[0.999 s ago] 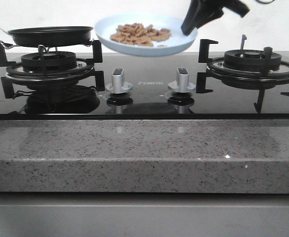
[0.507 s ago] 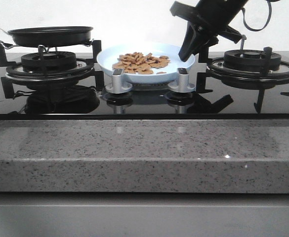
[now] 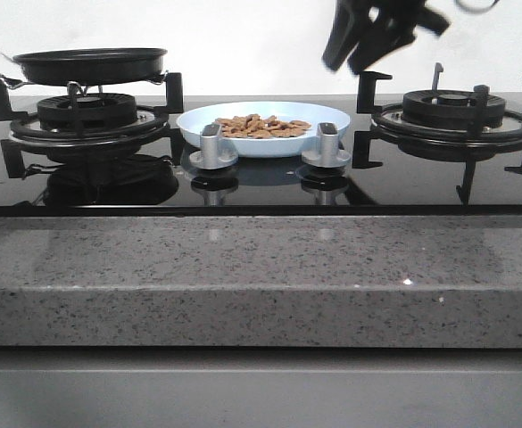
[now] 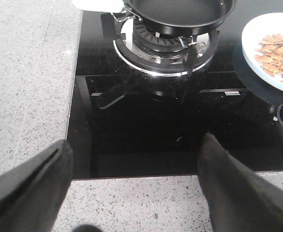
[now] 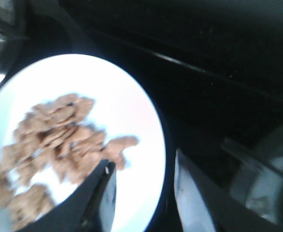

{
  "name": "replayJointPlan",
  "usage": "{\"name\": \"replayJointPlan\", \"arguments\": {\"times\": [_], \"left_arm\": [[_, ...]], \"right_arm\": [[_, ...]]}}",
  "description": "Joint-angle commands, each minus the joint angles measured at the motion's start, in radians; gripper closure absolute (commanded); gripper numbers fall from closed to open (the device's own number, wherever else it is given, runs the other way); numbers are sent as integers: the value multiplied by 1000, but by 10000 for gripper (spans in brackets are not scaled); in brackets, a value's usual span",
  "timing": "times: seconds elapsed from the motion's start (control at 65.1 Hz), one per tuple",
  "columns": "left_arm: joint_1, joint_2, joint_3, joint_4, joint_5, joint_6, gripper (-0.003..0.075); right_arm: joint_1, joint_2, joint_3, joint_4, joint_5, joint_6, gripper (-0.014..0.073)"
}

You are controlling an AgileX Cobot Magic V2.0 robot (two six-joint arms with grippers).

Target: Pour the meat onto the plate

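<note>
Now the plate (image 3: 265, 130) sits on the hob between the burners, meat (image 3: 262, 126) heaped on it.
Right gripper (image 3: 354, 55) hangs above, fingers apart, empty; left gripper (image 4: 134, 186) spread wide, empty.

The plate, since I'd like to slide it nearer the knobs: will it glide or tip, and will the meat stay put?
The plate sits flat on glossy black glass, so it would probably glide easily. It is wide and shallow, so tipping seems unlikely. The meat lies in loose small chunks, so a jerky push might scatter some toward the low rim.
</note>
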State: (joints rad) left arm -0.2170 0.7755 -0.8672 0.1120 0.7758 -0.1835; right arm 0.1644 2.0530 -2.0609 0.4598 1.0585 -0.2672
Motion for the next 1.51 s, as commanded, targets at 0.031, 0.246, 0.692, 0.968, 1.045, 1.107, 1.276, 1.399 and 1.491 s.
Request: {"name": "replayJointPlan", "arguments": {"times": [0.031, 0.246, 0.692, 0.968, 1.045, 1.107, 1.276, 1.399, 1.491], "left_arm": [[-10, -4, -24, 8, -68, -10, 188], [-10, -4, -24, 8, -65, -10, 188], [-10, -4, -24, 8, -65, -10, 188], [-10, -4, -24, 8, -67, -10, 188], [-10, -4, -24, 8, -67, -10, 190], [-10, -4, -24, 8, -67, -10, 216], [-10, -4, -24, 8, -67, -10, 434], [-10, -4, -24, 8, -65, -10, 630], [-10, -4, -24, 8, -67, -10, 737]], "right_arm": [[-6, -188, 71, 5, -29, -7, 266], [-6, -503, 466, -76, -151, -7, 266], [-6, -1120, 1057, -113, -261, -7, 266], [-6, -1257, 1211, -113, -277, -7, 266], [-6, -1257, 1214, -113, -278, -7, 266], [-6, -1257, 1214, -113, -280, -7, 269], [-6, -1257, 1214, -112, -281, -7, 408], [-6, -1257, 1215, -108, -280, -7, 578], [-6, -1257, 1215, -105, -279, -7, 662]]}}
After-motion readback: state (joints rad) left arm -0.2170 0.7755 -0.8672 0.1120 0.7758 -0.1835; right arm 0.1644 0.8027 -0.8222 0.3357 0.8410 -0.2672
